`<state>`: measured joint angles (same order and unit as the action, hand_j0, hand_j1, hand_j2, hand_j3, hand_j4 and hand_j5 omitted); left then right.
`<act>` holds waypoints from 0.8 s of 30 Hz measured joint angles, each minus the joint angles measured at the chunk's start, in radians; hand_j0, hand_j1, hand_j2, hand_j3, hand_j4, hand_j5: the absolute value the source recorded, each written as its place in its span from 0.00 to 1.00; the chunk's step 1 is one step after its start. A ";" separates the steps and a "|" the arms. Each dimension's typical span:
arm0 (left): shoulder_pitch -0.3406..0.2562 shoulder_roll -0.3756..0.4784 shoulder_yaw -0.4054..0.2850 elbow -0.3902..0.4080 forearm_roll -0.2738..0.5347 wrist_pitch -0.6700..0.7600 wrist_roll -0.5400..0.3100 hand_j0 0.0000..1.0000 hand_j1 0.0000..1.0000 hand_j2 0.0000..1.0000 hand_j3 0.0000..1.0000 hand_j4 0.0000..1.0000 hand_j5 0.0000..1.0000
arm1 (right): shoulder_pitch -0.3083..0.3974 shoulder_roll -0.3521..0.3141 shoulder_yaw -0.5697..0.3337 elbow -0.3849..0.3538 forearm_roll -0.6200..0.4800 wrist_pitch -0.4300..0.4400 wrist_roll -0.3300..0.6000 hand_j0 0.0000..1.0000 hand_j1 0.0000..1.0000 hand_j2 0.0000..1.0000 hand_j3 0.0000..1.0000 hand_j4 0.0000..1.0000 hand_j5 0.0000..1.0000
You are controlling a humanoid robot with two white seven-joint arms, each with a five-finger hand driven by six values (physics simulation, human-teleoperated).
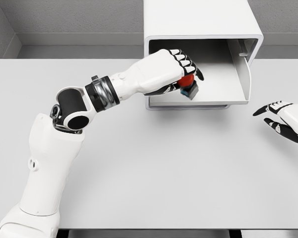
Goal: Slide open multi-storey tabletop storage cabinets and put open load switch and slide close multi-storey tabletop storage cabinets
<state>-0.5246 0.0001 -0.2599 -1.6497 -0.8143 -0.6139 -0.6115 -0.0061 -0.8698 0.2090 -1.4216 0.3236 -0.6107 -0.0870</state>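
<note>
Red-capped load switch point(188, 85) sits gripped in left hand point(171, 72) fingers, just above open drawer point(238, 82) floor; right hand point(283, 120) idles slack, apart.

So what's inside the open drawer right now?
The left robot hand holds the red-topped load switch over the drawer floor. The hand covers part of the interior, so I can't see there.

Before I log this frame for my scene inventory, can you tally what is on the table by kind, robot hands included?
Storage cabinet, drawer pulled open: 1
Load switch, red with a dark base, gripped by the left hand over the drawer: 1
Robot hands: 2, the left hand and the right hand, open at the table's right edge
Total: 4
</note>
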 measured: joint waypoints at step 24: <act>0.081 0.067 0.208 -0.147 0.212 0.000 0.000 1.00 1.00 1.00 1.00 1.00 1.00 | 0.041 0.000 0.002 -0.071 -0.007 0.000 -0.001 0.55 0.55 0.55 0.55 0.55 0.55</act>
<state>-0.4434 0.0676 -0.0519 -1.7963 -0.6023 -0.6143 -0.6117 0.0353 -0.8700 0.2115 -1.4922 0.3166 -0.6107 -0.0882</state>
